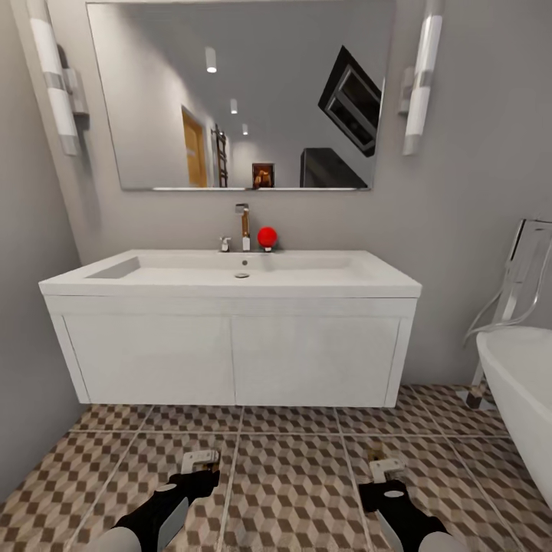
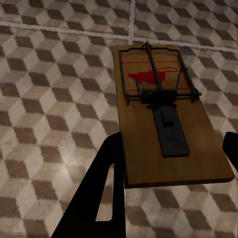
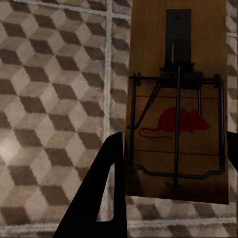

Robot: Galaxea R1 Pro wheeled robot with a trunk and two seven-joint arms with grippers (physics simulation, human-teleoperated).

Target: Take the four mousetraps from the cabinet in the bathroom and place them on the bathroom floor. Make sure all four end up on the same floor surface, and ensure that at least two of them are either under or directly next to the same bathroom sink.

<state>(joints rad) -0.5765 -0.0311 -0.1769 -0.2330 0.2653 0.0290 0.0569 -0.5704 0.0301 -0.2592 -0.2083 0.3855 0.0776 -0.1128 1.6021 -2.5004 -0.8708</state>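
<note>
- Head view: both arms reach low over the bathroom floor [image 1: 291, 475] just in front of the bathroom sink [image 1: 230, 356]. The left gripper [image 1: 201, 463] and the right gripper [image 1: 383, 469] each carry a pale flat piece at the tip — by my judgement a mousetrap apiece, brought here because the task wants two traps beside this sink. Neither looks to be resting on the tiles yet, though that is hard to tell from here.
- Left wrist view: the left mousetrap [image 2: 166, 116] sits between the dark fingers [image 2: 101, 193], which are clamped on the edges of its near end. The board's long axis runs along the fingers, away from the wrist; the red mouse print and snap bar lie at the far end, the dark catch plate nearer the grip. Patterned tiles and a grout line lie below it.
- Right wrist view: the right mousetrap [image 3: 178, 99] is pinched the same way between the fingers [image 3: 99, 198] — long axis again along them, but here the printed mouse and wire bar sit at the gripped end.
</note>
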